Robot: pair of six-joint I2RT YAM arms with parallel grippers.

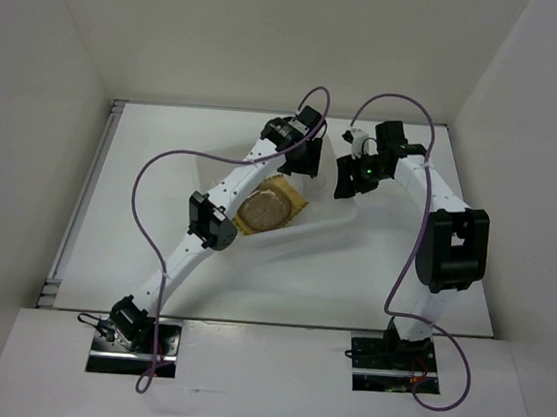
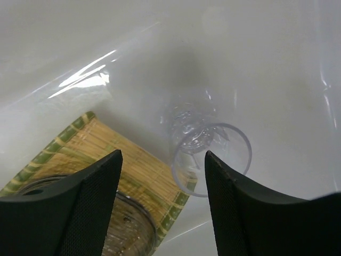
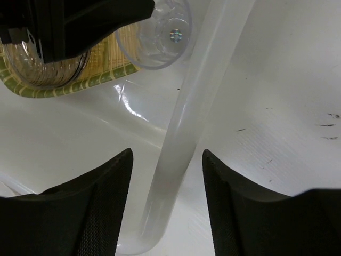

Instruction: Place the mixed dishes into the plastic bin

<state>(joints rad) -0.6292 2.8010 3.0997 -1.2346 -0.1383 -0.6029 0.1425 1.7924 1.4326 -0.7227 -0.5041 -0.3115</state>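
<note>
The translucent white plastic bin (image 1: 322,217) sits mid-table. Inside lies the tan-yellow grid plate (image 1: 289,198), with a round smoky-grey dish (image 1: 264,210) on it. In the left wrist view the plate (image 2: 106,152) carries the grey dish (image 2: 125,229), and the tiny clear cup (image 2: 210,154) stands upright at the plate's corner. My left gripper (image 2: 162,154) is open and empty above them. My right gripper (image 3: 166,152) is open with one finger on each side of the bin rim (image 3: 192,96), not touching it. I see only one grey dish clearly.
The white table (image 1: 166,160) is boxed in by white walls on three sides. In the right wrist view the left gripper's black body (image 3: 80,21) hangs over the plate (image 3: 106,58) and cup (image 3: 160,32). Bare table (image 3: 287,80) lies right of the rim.
</note>
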